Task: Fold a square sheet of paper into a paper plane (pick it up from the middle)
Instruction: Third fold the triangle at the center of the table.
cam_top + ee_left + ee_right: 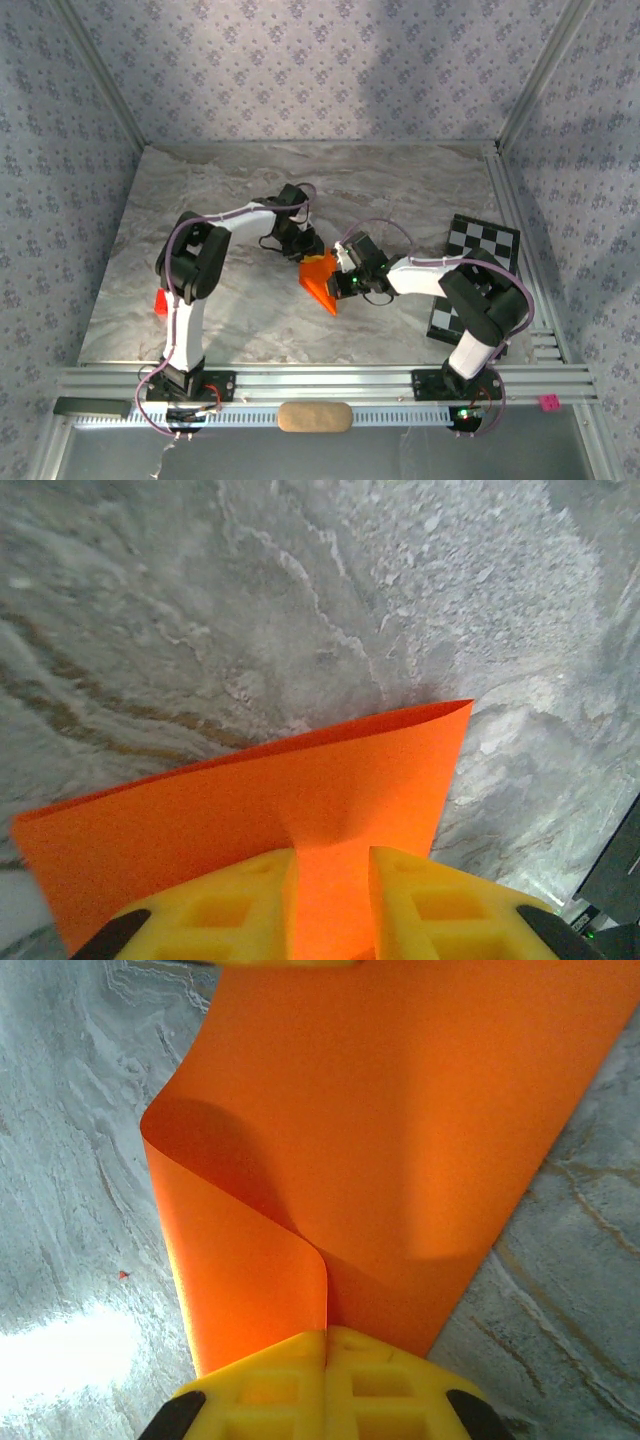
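Observation:
The square sheet of paper (320,278), bright orange, is folded into a wedge whose tip points at the near edge, resting on the marble between both arms. My right gripper (347,281) is shut on its fold; in the right wrist view the yellow fingers (290,1370) meet on the doubled sheet (400,1110), and one layer curls left. My left gripper (303,247) is at the sheet's far end. Its yellow fingers (230,910) stand apart around the paper (300,780), which runs through the gap untouched on either side.
A black-and-white checkerboard card (478,272) lies at the right, partly under the right arm. A small red-orange piece (160,302) sits by the left arm. A tan pad (314,417) and a pink bit (547,402) rest near the front rail.

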Controlling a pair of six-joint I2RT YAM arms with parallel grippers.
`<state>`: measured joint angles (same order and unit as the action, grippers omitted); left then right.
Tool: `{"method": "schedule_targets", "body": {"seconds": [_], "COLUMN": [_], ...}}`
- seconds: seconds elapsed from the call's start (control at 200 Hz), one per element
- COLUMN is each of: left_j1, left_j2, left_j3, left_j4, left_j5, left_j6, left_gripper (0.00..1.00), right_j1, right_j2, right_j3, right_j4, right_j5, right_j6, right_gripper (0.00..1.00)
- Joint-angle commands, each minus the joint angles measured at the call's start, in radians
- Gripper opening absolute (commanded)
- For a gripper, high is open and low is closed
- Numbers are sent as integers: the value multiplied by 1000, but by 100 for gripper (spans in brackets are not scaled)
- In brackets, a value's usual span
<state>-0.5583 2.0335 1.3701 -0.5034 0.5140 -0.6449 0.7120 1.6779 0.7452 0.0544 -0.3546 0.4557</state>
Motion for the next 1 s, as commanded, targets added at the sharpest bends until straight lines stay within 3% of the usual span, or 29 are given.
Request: {"method": "schedule_targets", "body": {"seconds": [0.0,0.175,0.35,0.63,0.994], "left_j1": [1,3,-3,-58,-79], "left_j2": [-118,-280,-422,-481,-416], "left_j3": [-11,-158,-379,-588,-694], "left_j4": [-17,70,274,528,776], "left_j5": [-48,-65,-5,28,76], "left_j6": [-16,-92,-248,-436,-568], "left_gripper": [29,24,0,0,0], "right_j1": [6,5,5,5,4], "right_j2": [31,29,34,35,43], "right_j3": [3,-1,2,2,1], "right_j4": [-45,-44,-40,-42,-41], "right_j5": [42,43,43,46,51], "right_j6": [-11,-9,-8,-8,-5], "right_gripper": [0,0,0,0,0]}}
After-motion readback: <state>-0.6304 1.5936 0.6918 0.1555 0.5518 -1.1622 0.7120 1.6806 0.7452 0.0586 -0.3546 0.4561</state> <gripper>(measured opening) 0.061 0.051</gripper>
